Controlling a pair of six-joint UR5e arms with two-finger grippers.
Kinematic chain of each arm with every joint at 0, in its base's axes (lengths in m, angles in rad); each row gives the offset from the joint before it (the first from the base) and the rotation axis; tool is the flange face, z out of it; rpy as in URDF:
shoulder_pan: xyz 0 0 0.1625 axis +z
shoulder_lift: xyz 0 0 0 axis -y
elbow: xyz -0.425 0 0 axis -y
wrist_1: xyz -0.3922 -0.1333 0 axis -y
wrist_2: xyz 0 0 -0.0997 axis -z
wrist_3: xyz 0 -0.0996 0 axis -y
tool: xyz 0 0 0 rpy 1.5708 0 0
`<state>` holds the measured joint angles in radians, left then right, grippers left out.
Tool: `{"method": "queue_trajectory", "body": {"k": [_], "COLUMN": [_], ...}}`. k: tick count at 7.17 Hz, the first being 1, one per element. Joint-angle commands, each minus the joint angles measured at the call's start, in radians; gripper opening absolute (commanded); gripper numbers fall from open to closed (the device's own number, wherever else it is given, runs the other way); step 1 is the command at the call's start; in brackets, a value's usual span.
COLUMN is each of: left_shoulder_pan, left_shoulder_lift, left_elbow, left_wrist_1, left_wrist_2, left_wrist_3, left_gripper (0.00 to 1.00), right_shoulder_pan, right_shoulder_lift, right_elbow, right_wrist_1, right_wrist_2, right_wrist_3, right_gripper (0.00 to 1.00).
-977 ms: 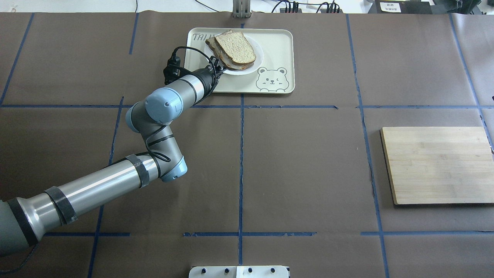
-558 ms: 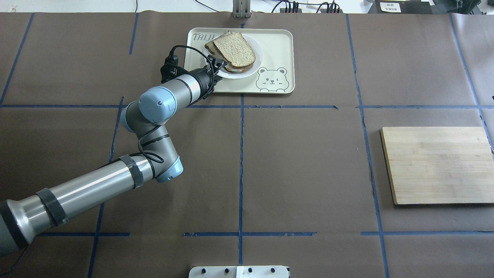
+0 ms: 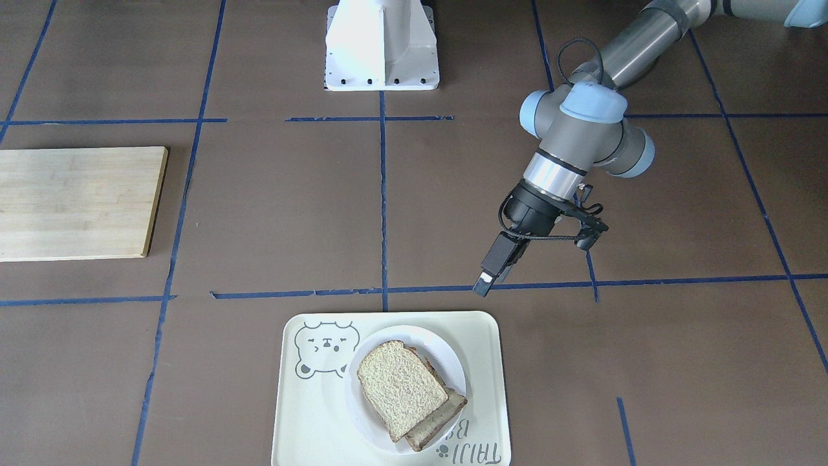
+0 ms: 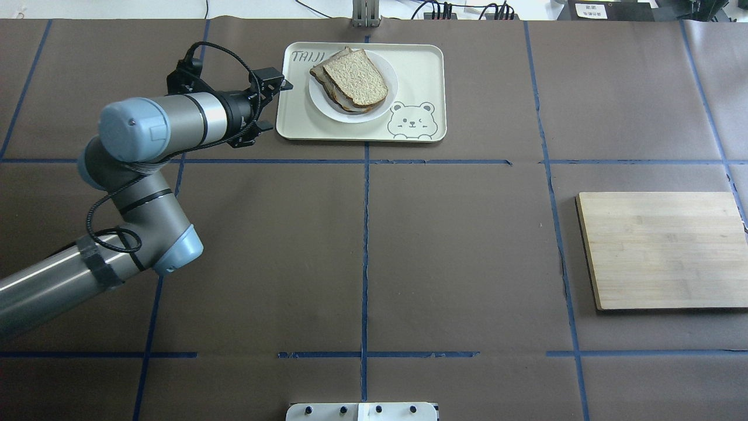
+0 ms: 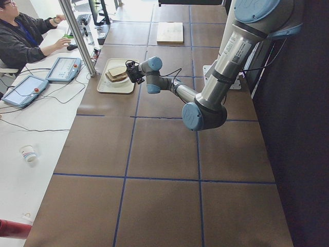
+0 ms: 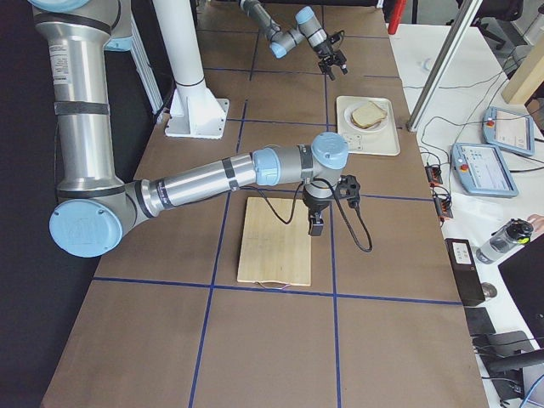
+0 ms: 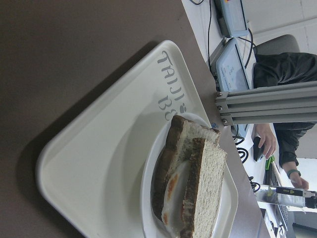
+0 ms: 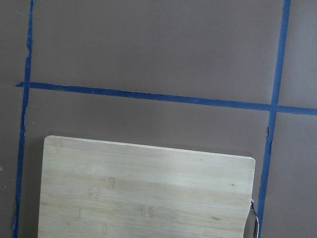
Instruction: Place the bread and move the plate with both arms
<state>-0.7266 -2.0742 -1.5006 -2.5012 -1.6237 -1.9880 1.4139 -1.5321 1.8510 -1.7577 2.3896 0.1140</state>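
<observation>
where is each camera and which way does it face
Front-facing: across table, looks down at tray; left arm shows.
Overhead: from behind, looks forward and down; shares left arm and tray.
Exterior left: table end; left arm near.
Exterior right: other end; right arm near, beside board.
Left wrist: close on plate; no arm.
Right wrist: down on board; no arm.

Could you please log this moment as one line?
bread on egg-topped slice, on plate, in tray | left end effector beside tray, empty | right end effector above cutting board
</observation>
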Motion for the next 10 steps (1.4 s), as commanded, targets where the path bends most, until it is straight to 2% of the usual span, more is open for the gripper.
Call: {"method": "queue_trajectory", "body": {"k": [1,2,3,4,5,6,7,8,9,10], "left_shoulder_pan": [-0.055,-0.075,-0.132,-0.254,-0.407,-0.515,-0.607,-0.661,-0.721,-0.782], "left_shoulder_lift": [0.176,0.287,0.389,0.467,0.497,0.506,0.499,0.502,0.503,0.502], "left_elbow": [-0.288,-0.387,-0.436,-0.443,-0.429,-0.422,-0.4,-0.354,-0.29,-0.226], "left_wrist_1": [0.326,0.413,0.429,0.438,0.477,0.619,0.759,0.803,0.811,0.84], "left_wrist_2": [-0.036,-0.038,-0.062,-0.199,-0.332,-0.396,-0.406,-0.436,-0.517,-0.574], "left_wrist_3": [0.278,0.443,0.609,0.788,1.013,1.272,1.499,1.648,1.748,1.879], "left_gripper": [1.0,1.0,1.0,1.0,1.0,1.0,1.0,1.0,1.0,1.0], "right_shoulder_pan": [0.02,0.036,0.051,0.063,0.086,0.106,0.12,0.12,0.126,0.146], "right_shoulder_lift": [-0.003,-0.016,-0.022,-0.032,-0.04,-0.049,-0.087,-0.118,-0.14,-0.167], "right_elbow": [-0.003,-0.004,-0.004,-0.004,-0.012,-0.022,-0.03,-0.032,-0.033,-0.048], "right_wrist_1": [0.0,0.0,0.0,0.0,-0.002,-0.002,0.0,0.0,0.001,0.064], "right_wrist_2": [-0.001,-0.003,-0.004,-0.007,-0.007,-0.007,-0.006,-0.007,-0.007,-0.006], "right_wrist_3": [-0.002,-0.004,-0.005,-0.023,-0.057,-0.072,-0.121,-0.135,-0.137,-0.137], "right_gripper": [1.0,1.0,1.0,1.0,1.0,1.0,1.0,1.0,1.0,1.0]}}
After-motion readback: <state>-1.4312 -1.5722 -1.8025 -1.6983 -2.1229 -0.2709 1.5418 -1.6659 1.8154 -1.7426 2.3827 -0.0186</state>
